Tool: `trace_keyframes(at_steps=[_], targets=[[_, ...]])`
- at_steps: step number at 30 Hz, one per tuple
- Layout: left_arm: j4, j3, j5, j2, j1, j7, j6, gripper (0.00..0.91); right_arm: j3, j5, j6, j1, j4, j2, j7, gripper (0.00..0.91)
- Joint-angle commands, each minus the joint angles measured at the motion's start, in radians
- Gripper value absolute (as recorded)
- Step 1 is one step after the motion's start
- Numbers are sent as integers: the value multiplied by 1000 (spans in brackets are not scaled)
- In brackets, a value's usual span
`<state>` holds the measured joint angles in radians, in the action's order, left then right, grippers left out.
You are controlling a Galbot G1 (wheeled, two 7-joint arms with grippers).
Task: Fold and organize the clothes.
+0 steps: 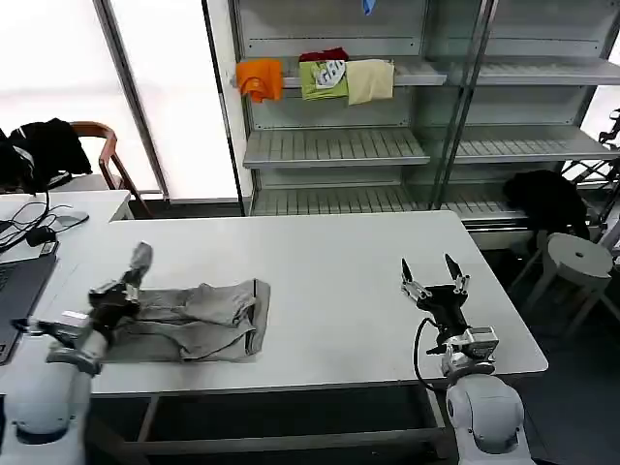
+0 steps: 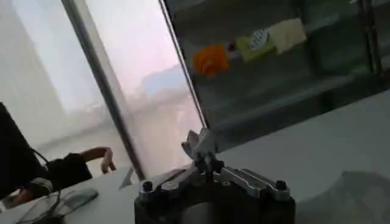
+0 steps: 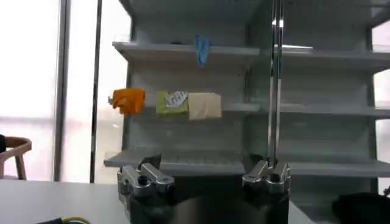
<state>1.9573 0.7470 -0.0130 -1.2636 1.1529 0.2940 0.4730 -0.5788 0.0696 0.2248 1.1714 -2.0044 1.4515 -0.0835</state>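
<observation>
Now your grey shirt (image 1: 194,320) lies crumpled near the table's (image 1: 339,291) front-left edge, with bare tabletop stretching right of it. Your left gripper (image 1: 136,266) sits at its left end; it's shut, holding up a corner of the shirt. Your right gripper (image 1: 432,276) hovers wide open, empty, near the right edge. Folded clothes (image 1: 315,77) sit on the shelf (image 1: 417,73).

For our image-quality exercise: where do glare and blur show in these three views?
Head view: window blown out white, grey shirt evenly lit. Left wrist view: left hand and shelves soft, tilted. Right wrist view: bright window, shelf garments fairly sharp.
</observation>
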Motion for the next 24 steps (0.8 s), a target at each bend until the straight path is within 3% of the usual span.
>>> trace_keyframes(at_steps=[1, 24], targets=[[13, -264, 26, -152, 5, -68, 86, 10, -3, -5, -3, -3, 7, -8, -1, 907], [-58, -292, -12, -217, -67, -171, 105, 10, 15, -28, -18, -24, 56, 3, -4, 907]])
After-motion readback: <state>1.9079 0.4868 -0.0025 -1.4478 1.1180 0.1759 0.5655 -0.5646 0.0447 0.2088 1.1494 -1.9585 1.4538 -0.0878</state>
